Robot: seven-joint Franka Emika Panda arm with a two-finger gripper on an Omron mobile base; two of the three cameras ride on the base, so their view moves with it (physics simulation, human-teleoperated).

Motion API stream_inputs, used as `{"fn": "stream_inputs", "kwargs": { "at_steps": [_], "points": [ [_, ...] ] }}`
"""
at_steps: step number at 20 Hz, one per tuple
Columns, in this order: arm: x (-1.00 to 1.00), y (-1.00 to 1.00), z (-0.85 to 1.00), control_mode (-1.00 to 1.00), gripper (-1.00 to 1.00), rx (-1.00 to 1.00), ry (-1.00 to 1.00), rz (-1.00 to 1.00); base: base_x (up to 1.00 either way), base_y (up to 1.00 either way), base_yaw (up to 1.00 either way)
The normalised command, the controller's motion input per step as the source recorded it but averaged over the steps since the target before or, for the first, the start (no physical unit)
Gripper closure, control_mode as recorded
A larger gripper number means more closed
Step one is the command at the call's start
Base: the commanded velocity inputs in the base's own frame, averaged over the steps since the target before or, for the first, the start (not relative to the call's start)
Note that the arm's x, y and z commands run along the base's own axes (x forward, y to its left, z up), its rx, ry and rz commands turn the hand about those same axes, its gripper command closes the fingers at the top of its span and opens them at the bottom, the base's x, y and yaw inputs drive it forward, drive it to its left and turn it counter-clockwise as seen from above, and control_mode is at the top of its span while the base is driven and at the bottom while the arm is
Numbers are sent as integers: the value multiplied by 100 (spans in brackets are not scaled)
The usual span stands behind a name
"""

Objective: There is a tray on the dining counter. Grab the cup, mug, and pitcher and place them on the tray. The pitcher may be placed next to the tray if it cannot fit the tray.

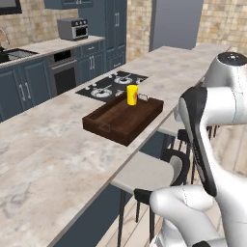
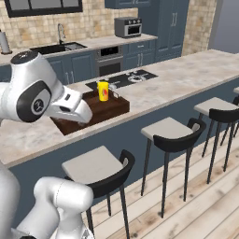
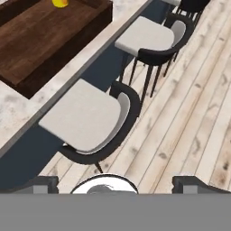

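The dark brown tray (image 1: 120,119) (image 2: 111,108) (image 3: 40,40) lies on the beige dining counter (image 1: 48,144) (image 2: 186,74) near its front edge. The yellow cup (image 1: 132,94) (image 2: 103,90) (image 3: 59,2) stands upright inside the tray, at the corner nearest the stovetop. My gripper (image 3: 117,184) hangs open above the stools in front of the counter, off the tray's near side, with nothing between its fingertips (image 3: 43,182). The mug and the pitcher are out of view.
Black-backed stools (image 3: 85,117) (image 3: 149,38) (image 2: 170,128) stand along the counter's front over a wooden floor. A black stovetop (image 1: 113,84) (image 2: 128,77) is set into the counter behind the tray. Blue cabinets, a sink (image 2: 56,46) and a toaster oven (image 1: 72,29) line the back wall.
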Motion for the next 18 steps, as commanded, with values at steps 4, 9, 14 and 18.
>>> {"fn": "stream_inputs", "kwargs": {
  "at_steps": [4,9,14,18],
  "points": [
    [-40,0,38,-100,-100,10,-7,0,0,0,0],
    [-35,0,23,-100,-100,3,-5,0,0,0,0],
    [-28,7,2,-100,-100,0,-1,0,0,0,0],
    [-19,8,0,-100,-100,0,0,2,0,0,0]
  ]
}}
